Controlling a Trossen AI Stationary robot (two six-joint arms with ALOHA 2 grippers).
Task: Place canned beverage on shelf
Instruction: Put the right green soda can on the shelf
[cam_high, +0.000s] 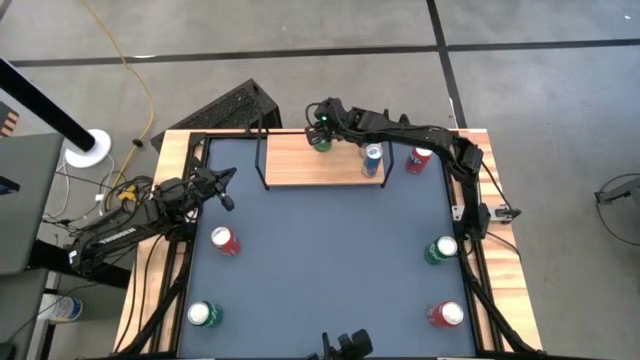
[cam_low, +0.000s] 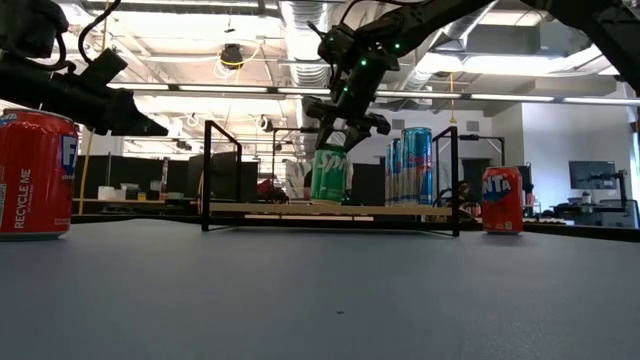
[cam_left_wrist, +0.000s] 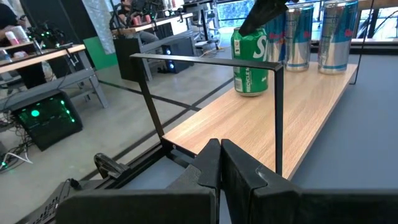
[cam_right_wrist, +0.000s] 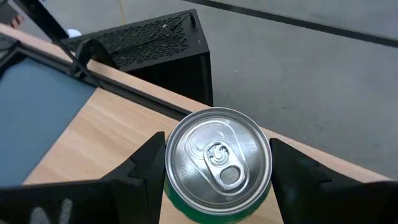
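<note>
Upright, the green can (cam_low: 331, 174) stands on the shelf (cam_high: 300, 168) near its far edge, long axis vertical, silver top with pull tab (cam_right_wrist: 219, 158) facing up. The right gripper (cam_right_wrist: 216, 163) grasps it from above, one finger (cam_right_wrist: 148, 163) on each side of the can's top. Its lettering is partly covered by the gripper in the low view. The can is green with white print. A tall blue-and-silver can (cam_low: 417, 165) stands further along the light-wood shelf. The left gripper (cam_left_wrist: 219, 163), fingers clenched together and empty, hovers near the shelf's black wire end frame (cam_left_wrist: 205, 61).
</note>
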